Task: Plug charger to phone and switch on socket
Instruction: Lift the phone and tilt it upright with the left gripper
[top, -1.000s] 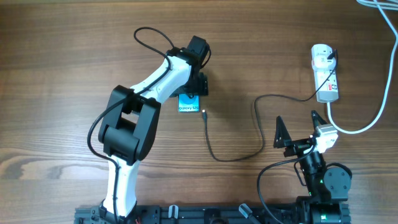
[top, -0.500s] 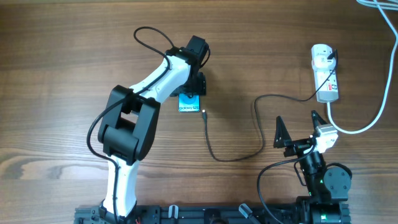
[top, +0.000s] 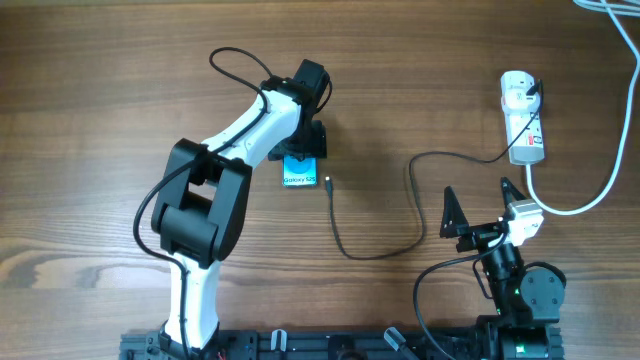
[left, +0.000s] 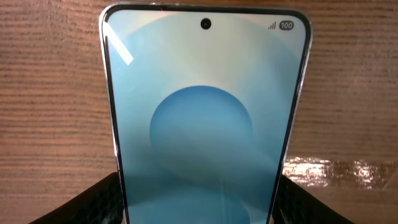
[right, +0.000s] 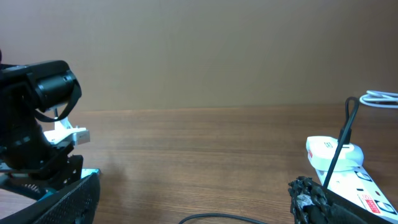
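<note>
The phone (top: 300, 175), teal-screened with a white text band, lies left of centre on the table. My left gripper (top: 303, 155) is shut on it. In the left wrist view the phone (left: 205, 112) fills the frame, and both black fingers (left: 93, 202) press against its long edges. The charger (top: 380, 257), a thin black cable, has its connector tip (top: 327, 182) lying just right of the phone, apart from it. Its black plug (top: 537, 92) sits in the white socket (top: 524, 120) at the right. My right gripper (top: 480, 205) stands open and empty, clear of the cable.
A thick white cord (top: 600, 190) loops from the socket to the table's right edge and back corner. In the right wrist view the socket (right: 336, 155) lies at the right and the left arm (right: 37, 112) at the left. Bare wood lies between them.
My left gripper narrowed onto the phone's sides and shifted a little left and toward the front, the phone moving with it. The right arm and the cable stayed put.
</note>
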